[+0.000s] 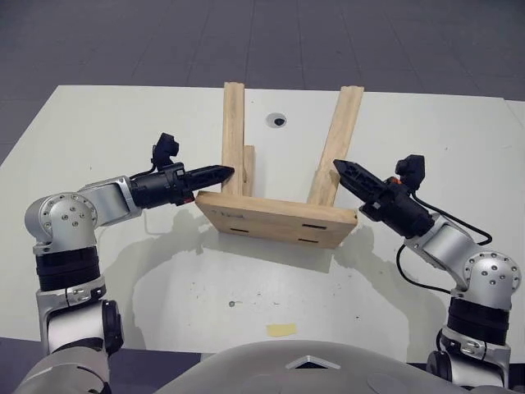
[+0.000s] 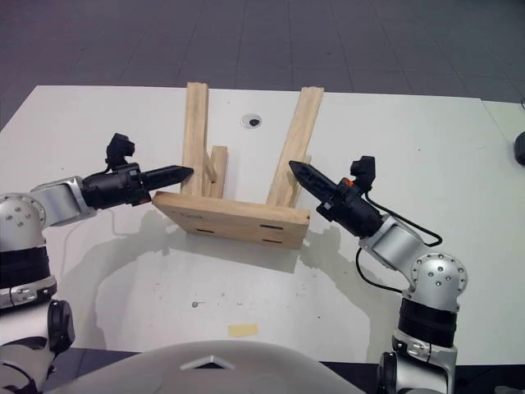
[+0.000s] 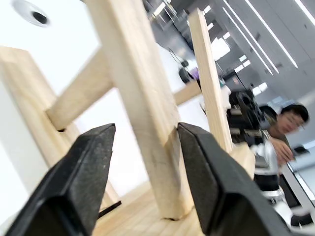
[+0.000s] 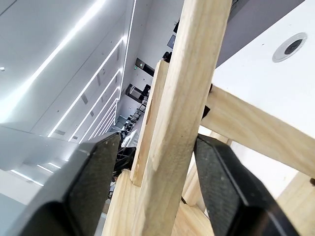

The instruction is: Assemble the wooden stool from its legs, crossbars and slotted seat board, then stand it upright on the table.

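The wooden stool lies tipped on the white table [image 1: 123, 131], its slotted seat board [image 1: 279, 220] facing me and its legs pointing away. My left gripper [image 1: 223, 172] is at the left leg [image 1: 233, 123] just above the seat board. In the left wrist view its fingers [image 3: 88, 172] straddle that leg [image 3: 142, 98], open, with a gap on one side; a crossbar [image 3: 78, 98] joins the leg beyond. My right gripper [image 1: 338, 168] is at the right leg [image 1: 340, 131] near the board, open around the leg [image 4: 182, 123], one finger [image 4: 221, 182] against it.
A round cable hole [image 1: 278, 121] sits in the table between the two legs. A scrap of yellow tape [image 1: 281, 330] lies near the front edge. A dark object [image 2: 518, 148] rests at the far right. Bare table lies to the left and in front of the stool.
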Controlling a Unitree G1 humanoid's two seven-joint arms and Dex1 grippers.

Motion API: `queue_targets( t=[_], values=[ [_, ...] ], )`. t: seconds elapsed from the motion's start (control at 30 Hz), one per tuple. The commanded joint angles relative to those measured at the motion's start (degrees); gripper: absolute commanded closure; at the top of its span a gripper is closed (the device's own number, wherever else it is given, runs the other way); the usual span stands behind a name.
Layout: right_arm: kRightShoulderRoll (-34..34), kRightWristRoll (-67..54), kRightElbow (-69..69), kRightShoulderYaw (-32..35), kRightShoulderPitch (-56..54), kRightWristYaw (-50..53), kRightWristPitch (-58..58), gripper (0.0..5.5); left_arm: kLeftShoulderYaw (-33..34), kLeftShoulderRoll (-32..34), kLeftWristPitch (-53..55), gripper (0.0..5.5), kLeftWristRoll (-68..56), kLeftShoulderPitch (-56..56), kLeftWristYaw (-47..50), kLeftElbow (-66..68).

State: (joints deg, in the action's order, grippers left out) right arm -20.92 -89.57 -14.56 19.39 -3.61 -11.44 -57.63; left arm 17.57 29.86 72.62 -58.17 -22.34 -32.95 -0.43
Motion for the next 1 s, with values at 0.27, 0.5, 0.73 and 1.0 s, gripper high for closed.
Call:
queue_targets(
  t=[0.27,0.5,0.73,1.0],
  values=[
    [-18.03,16.50,1.53,6.10,7.23,-27.03,5.58,1.02,2.47,16.67,-17.55,1.27,5.94,7.17,-23.88,-6.98],
    [-27.95,31.07,-0.51,-1.05,14.11,-46.17,10.29,0.10,-11.76,24.48,-31.90,0.28,19.91,15.48,-38.85,-12.24],
    [-24.19,39.55,2.24,-12.09,7.58,-49.53,14.31,0.10,-20.32,13.66,-43.93,0.13,32.09,8.79,-31.64,0.66],
    [-21.08,41.39,4.68,-16.02,4.80,-51.55,14.06,0.99,-22.98,13.86,-41.44,0.88,30.19,9.03,-37.99,0.03]
  ],
)
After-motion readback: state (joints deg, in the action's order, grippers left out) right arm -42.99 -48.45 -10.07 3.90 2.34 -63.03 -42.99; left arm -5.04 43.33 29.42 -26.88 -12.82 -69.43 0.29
